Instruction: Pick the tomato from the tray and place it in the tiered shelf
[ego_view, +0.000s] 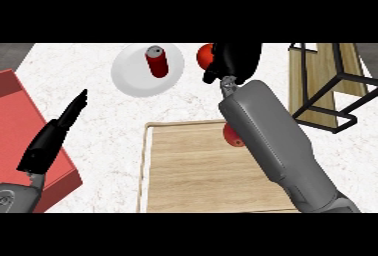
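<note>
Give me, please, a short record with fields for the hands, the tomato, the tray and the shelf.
right hand: shut on the tomato, beyond the tray
left hand: open, resting at the view's left
tray: wooden; red item partly hidden by right forearm
tiered shelf: at right, tomato not yet in it
plate: white, holding a red can

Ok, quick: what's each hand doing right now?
Left hand: open, fingers straight, holding nothing.
Right hand: closed, fingers curled round the tomato.
</note>
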